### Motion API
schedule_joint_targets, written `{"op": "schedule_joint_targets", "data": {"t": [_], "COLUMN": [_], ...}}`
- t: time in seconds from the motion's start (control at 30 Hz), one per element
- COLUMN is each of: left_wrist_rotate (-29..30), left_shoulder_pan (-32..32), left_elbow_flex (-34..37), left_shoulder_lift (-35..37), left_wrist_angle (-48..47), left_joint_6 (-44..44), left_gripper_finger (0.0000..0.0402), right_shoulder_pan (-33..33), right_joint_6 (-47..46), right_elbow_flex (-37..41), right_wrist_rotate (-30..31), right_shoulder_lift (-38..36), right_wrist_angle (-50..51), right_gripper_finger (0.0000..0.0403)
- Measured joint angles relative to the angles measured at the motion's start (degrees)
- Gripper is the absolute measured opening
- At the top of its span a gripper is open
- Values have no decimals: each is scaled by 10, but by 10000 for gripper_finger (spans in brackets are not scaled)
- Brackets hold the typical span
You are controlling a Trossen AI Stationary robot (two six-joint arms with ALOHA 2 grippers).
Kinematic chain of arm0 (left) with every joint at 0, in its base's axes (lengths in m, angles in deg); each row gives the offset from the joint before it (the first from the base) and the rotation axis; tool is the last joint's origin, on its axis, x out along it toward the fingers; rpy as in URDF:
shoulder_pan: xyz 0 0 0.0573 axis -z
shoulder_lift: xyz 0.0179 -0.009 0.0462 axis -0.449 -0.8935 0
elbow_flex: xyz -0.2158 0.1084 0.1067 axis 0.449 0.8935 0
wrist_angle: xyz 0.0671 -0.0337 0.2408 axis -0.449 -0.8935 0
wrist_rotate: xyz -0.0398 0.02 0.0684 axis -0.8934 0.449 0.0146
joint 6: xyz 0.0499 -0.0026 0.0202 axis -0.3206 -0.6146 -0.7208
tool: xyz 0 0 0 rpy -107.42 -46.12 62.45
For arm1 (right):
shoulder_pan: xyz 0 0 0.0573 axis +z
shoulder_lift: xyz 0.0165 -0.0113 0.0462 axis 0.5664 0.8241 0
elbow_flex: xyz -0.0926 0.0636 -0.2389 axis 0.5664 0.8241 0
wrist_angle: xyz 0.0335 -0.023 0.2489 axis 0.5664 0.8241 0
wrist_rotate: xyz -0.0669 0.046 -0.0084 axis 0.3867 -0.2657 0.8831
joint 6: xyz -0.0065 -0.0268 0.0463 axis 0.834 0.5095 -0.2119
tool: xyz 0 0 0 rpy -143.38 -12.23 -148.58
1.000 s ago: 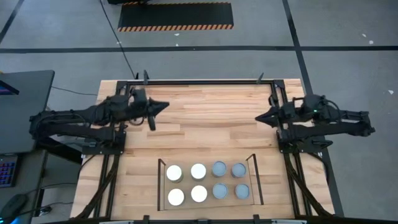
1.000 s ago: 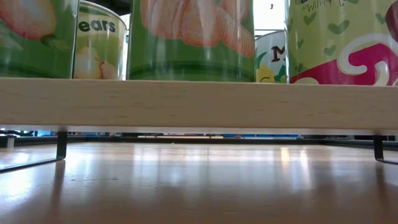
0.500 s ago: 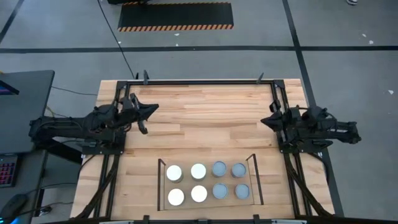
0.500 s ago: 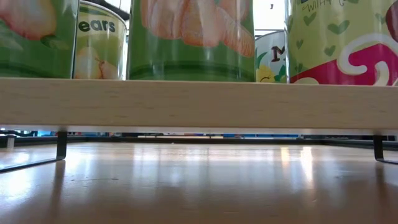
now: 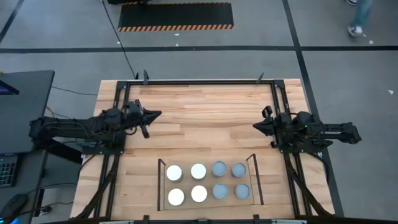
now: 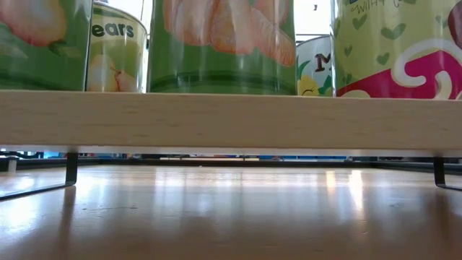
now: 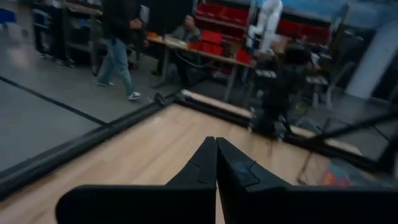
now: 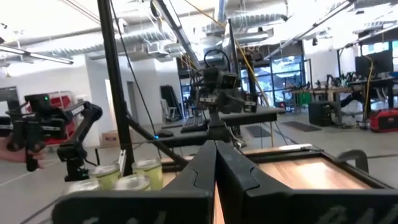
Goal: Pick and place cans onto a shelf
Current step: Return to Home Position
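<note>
Eight cans point(image 5: 207, 181) stand in two rows on the light-wood shelf point(image 5: 161, 185) near the table's front edge, the left ones with bright white tops point(image 5: 175, 172), the right ones with grey-blue tops point(image 5: 239, 170). In the low view their printed sides point(image 6: 220, 45) stand on the shelf board point(image 6: 231, 119). Four cans show in the right wrist view point(image 8: 130, 174). My left gripper point(image 5: 158, 114) is shut and empty at the table's left side, also in its wrist view point(image 7: 216, 163). My right gripper point(image 5: 256, 126) is shut and empty at the right side, also in its wrist view point(image 8: 215, 163).
A black table-wide frame point(image 5: 205, 81) runs along the far edge and both sides. Bare wood lies between the grippers and the shelf. A person's legs point(image 5: 360, 15) show on the floor beyond the far right; people point(image 7: 121, 43) stand in the room.
My left gripper has moved a little toward the table's near edge. My right gripper has moved a little toward the near edge. The cans and shelf have stayed still.
</note>
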State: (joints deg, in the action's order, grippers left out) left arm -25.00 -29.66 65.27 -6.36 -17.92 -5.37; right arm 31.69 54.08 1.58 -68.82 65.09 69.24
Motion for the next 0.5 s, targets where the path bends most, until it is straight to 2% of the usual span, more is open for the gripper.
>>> {"op": "schedule_joint_targets", "data": {"t": [0.27,0.43,0.5], "left_wrist_rotate": [-45,-27,-45], "left_shoulder_pan": [0,-5,-5], "left_elbow_flex": [4,4,4], "left_shoulder_lift": [11,83,127], "left_wrist_angle": [-3,-86,-133], "left_joint_6": [-27,-49,-49], "left_gripper_finger": [5,5,5], "right_shoulder_pan": [0,0,0], "right_joint_6": [13,14,14], "right_elbow_flex": [2,2,2], "right_wrist_rotate": [0,0,0], "right_shoulder_lift": [0,5,5], "right_wrist_angle": [35,47,48], "right_gripper_finger": [13,13,13]}}
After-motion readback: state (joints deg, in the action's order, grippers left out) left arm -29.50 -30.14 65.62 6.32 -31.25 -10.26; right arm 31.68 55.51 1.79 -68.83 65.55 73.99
